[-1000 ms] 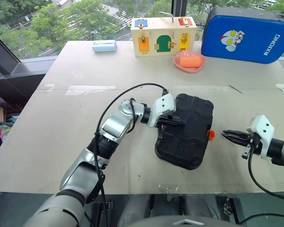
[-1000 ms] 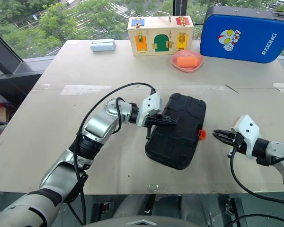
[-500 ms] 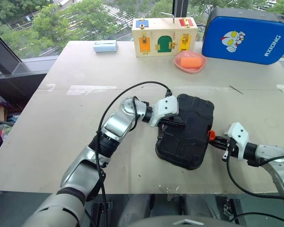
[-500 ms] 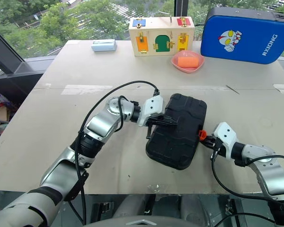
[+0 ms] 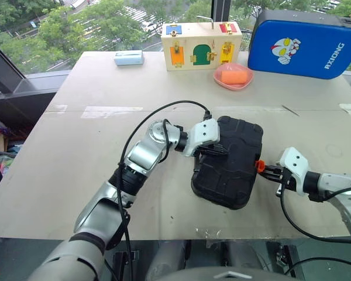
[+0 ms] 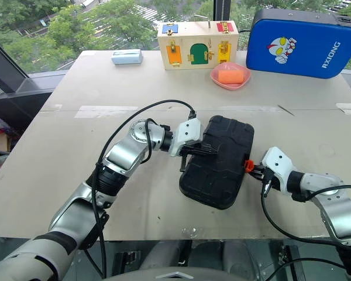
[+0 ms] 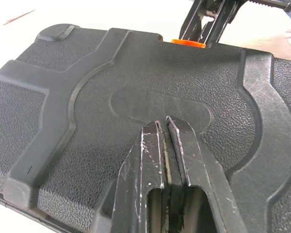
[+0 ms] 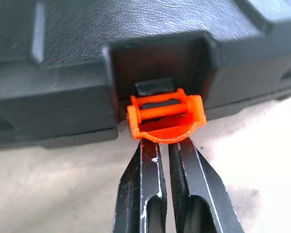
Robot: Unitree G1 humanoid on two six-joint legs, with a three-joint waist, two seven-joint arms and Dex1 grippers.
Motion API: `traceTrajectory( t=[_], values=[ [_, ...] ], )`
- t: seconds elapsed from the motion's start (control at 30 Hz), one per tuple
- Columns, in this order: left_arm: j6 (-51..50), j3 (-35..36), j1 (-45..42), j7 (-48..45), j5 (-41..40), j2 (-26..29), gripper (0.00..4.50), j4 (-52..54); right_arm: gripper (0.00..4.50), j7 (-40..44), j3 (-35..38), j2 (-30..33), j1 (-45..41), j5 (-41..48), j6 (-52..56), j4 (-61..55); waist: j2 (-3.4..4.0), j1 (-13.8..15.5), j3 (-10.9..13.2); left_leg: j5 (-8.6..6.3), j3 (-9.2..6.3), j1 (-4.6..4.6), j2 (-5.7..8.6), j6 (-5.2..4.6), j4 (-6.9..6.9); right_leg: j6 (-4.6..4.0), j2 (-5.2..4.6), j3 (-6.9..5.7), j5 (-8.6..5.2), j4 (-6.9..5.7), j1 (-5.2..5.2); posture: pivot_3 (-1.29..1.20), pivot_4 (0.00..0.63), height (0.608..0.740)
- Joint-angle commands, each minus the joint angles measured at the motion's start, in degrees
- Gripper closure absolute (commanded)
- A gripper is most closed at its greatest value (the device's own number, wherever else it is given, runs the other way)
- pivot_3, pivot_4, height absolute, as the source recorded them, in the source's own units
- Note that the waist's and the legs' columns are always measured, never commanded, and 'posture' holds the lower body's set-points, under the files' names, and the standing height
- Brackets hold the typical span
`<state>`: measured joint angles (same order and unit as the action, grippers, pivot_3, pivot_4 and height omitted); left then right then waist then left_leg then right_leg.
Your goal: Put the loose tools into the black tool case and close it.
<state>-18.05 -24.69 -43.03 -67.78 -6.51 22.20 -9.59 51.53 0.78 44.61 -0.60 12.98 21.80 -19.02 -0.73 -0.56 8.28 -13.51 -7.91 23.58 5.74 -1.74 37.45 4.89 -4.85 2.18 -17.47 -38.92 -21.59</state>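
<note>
The black tool case lies with its lid down in the middle of the table, slightly askew. My left gripper is shut, and its fingertips rest on the textured lid from the case's left side. My right gripper is shut too, with its tips right against the small orange latch on the case's right edge. The latch sticks out from its recess, flipped outward. The loose tools are out of view.
At the back stand a large blue padded case, a wooden box with coloured doors, a pink dish holding an orange block and a small pale blue box. The table's front edge is close below the case.
My right gripper has come in from the right, across the table to the orange latch. The left gripper has stayed on the lid.
</note>
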Motion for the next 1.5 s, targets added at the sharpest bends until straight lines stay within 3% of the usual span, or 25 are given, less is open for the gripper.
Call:
traceTrajectory(
  t=[0.03,0.87,1.27,1.33,1.5],
  values=[
    [-2.3,-5.4,3.1,-0.3,4.1,-0.3,4.37,-3.2,4.5,1.4,0.8,-0.8,-3.3,1.9,-6.6,-6.3,0.0,0.0,0.0,0.0,0.0,0.0,0.0,0.0,0.0,0.0,0.0,0.0,0.0,-0.01,0.0,0.0,0.15,0.735],
    [-1.9,-5.9,3.4,-0.3,4.7,-1.5,4.37,-4.1,4.5,6.8,-1.7,1.2,-6.6,-2.1,-12.2,-10.3,0.02,-0.3,0.0,0.0,0.01,-0.01,-0.03,0.0,-0.01,0.0,0.05,0.04,0.0,-0.01,0.0,0.0,0.15,0.735],
    [-1.4,-6.0,3.5,-0.6,5.3,-2.1,4.37,-4.4,4.5,9.1,-4.5,0.1,-13.6,-6.7,-17.0,-6.2,-0.17,-1.3,-0.1,-0.01,0.07,-0.43,-0.08,-0.01,-0.08,0.0,0.15,0.19,0.0,-0.01,0.31,0.0,0.15,0.735],
    [-1.3,-5.6,3.5,-0.4,5.4,-2.3,4.37,-4.4,4.5,10.1,-4.1,0.6,-13.8,-6.3,-16.3,-5.9,-0.15,-1.9,-0.2,-0.16,0.05,-0.95,-0.11,-0.23,-0.31,-0.01,0.16,0.3,-0.01,0.12,0.74,0.0,0.15,0.735],
    [-6.6,0.5,5.1,0.4,1.3,0.3,4.37,-0.3,4.5,10.6,3.9,3.7,-9.0,-0.9,-13.0,-5.3,-0.15,-0.3,-0.3,-0.05,-0.27,-0.79,-0.11,0.02,-0.37,-0.02,0.26,0.08,-0.03,0.51,0.74,0.0,0.15,0.735]
  ],
)
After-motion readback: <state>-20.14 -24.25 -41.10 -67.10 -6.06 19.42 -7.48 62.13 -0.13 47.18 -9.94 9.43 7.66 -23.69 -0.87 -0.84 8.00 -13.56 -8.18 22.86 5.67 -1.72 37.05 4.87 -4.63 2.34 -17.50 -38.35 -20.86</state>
